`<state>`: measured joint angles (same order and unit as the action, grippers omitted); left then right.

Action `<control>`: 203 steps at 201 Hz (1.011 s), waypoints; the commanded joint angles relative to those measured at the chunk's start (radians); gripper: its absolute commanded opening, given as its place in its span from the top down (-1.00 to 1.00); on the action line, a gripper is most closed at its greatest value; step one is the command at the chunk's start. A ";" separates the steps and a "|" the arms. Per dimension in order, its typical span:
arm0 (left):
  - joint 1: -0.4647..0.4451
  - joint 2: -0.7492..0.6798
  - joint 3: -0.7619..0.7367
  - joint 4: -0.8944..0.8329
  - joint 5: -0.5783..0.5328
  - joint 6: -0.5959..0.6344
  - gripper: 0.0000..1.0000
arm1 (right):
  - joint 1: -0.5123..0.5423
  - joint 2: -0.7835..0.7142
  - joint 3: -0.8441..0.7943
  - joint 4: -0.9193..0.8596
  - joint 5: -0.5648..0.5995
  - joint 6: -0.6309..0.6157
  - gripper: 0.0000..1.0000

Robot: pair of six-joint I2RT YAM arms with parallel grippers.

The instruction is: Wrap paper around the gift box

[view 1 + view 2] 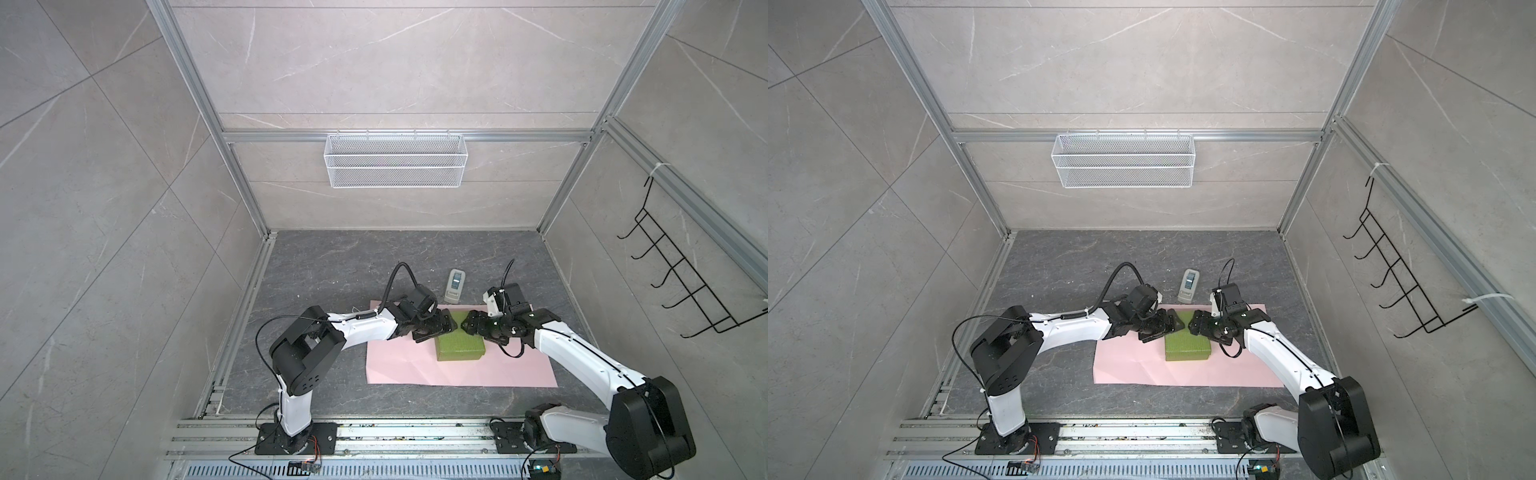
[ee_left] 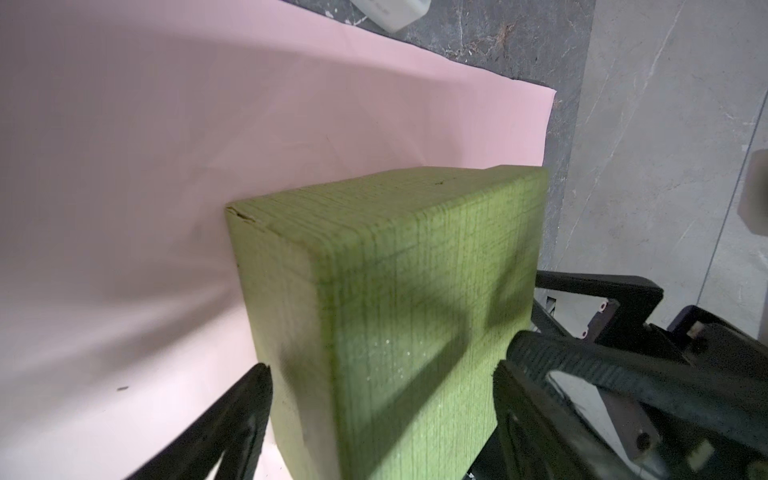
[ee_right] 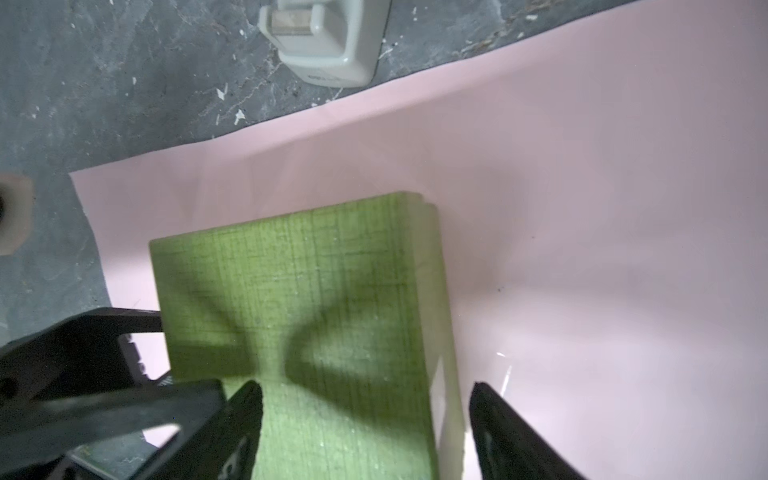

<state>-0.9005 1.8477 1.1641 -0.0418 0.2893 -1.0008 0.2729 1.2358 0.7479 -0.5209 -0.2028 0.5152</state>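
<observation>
Pink paper [image 1: 399, 365], green gift box [image 1: 459, 347]

Paper: laid flat beneath the gift box; judged thin, limp, easily creased; best taken at an edge clear of the box.
Box: judged light and stiff.
Held wide over the box, nothing clasped: left gripper [image 2: 382, 368], right gripper [image 3: 365, 386].

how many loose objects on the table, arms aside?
3: the paper flat mid-table; the gift box on it, toward its far edge; a grey-white device on bare table just beyond that edge. The arms may hide something small.
</observation>
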 commanded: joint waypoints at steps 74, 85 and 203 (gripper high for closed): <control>0.216 -0.099 -0.143 -0.004 0.021 0.131 -0.37 | -0.221 0.012 0.093 -0.016 0.117 -0.049 -0.76; 0.217 -0.072 -0.138 0.004 0.026 0.137 -0.29 | -0.268 0.037 0.091 0.007 0.101 -0.043 -0.76; 0.322 -0.130 -0.465 0.086 0.001 0.151 -0.09 | -0.324 0.187 -0.132 0.151 -0.085 0.033 -0.23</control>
<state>-0.6209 1.7405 0.8009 0.1589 0.3435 -0.8753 -0.0566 1.4384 0.6830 -0.3859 -0.2066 0.5159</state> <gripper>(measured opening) 0.550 0.645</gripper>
